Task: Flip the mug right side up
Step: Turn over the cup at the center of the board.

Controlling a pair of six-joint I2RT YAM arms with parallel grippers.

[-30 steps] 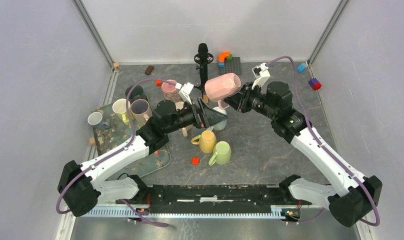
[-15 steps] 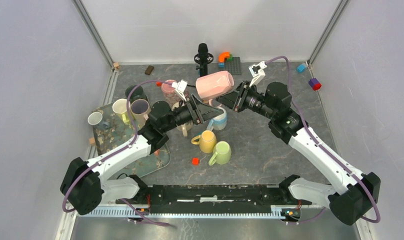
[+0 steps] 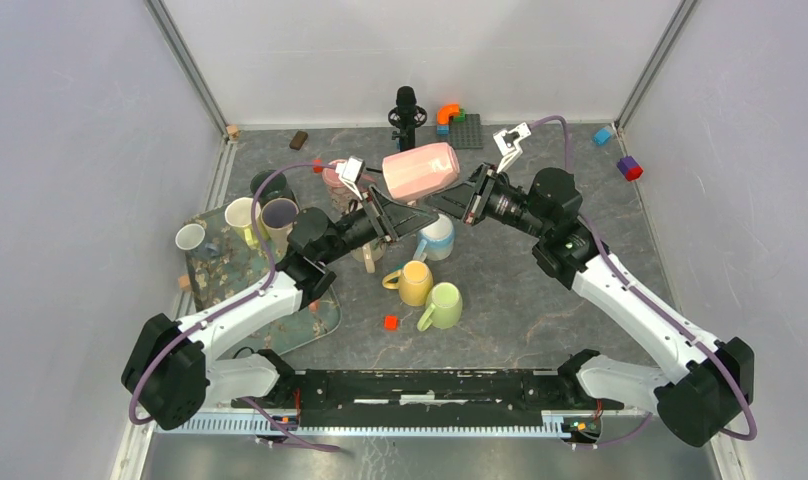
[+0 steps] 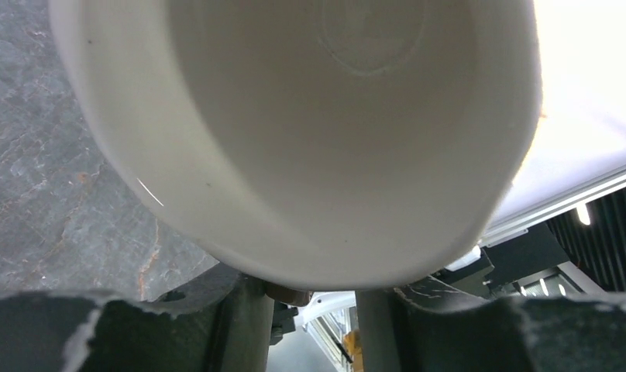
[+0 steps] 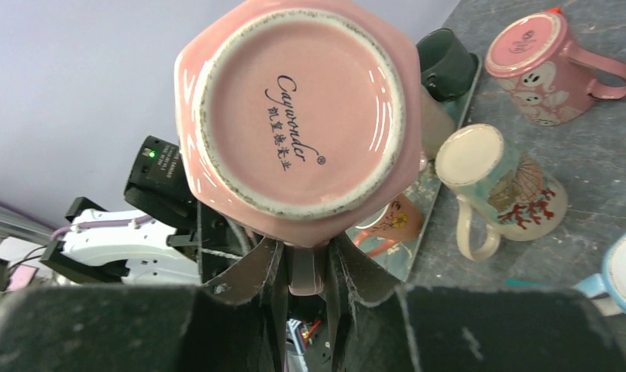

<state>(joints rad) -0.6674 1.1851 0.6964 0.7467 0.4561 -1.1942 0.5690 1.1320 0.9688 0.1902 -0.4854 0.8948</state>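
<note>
Ideally, the right gripper (image 5: 303,263), clenched on the handle of the mug (image 5: 294,108), lets go only once the left gripper (image 4: 310,308), grip unclear, clamps the handle.

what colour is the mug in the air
Pink. The mug shows best in the right wrist view.

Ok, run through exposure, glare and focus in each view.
Left wrist: the pink mug crowds the frame, and the upper right is blown out white. Right wrist: its base is sharp, lettering readable, small glints on the glaze. Top external: even light, soft shadows, no blur.
</note>
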